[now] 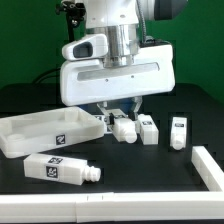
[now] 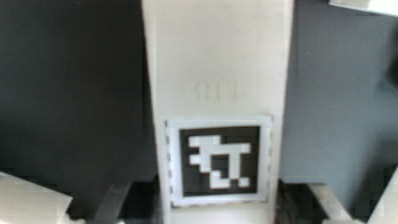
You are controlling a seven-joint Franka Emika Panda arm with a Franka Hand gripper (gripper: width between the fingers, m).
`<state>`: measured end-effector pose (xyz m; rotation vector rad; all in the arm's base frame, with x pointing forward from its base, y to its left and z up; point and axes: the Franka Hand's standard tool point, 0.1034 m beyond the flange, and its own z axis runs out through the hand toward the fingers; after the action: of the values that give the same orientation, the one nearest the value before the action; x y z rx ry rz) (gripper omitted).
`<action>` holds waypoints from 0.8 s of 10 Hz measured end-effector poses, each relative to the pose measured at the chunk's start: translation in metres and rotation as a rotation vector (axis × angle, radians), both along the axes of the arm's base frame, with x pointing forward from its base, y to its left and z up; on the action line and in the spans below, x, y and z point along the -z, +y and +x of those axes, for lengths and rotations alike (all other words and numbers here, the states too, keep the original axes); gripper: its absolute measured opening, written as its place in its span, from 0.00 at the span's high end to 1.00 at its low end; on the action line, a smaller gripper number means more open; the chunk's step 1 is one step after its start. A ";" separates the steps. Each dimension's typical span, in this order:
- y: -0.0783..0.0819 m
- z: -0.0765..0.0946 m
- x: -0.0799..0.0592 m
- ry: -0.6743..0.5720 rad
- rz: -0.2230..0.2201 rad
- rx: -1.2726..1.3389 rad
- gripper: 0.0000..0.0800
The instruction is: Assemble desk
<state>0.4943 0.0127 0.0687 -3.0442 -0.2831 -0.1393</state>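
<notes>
Wrist view shows the hand [image 2: 217, 203] gripping a tagged leg [image 2: 217, 110] (tag facing the camera). It sits mid-frame in the exterior view, by the tabletop [image 1: 40, 135]. Squaring the leg before pressing seems wise.

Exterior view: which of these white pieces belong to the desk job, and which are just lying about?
Job in hand:
- tabletop
- gripped leg, held in the gripper
- front leg, lying on its side
- middle leg
- rightmost leg

Just there:
- white edge rail
- black table
</notes>
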 end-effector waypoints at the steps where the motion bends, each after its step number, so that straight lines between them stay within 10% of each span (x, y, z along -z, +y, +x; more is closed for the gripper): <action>1: 0.000 -0.001 0.000 0.000 0.000 0.001 0.65; 4: 0.011 -0.049 0.000 -0.005 -0.014 0.026 0.65; 8: 0.009 -0.057 0.009 -0.001 -0.016 0.055 0.65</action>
<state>0.4370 0.0213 0.0601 -3.0694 -0.2017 -0.1423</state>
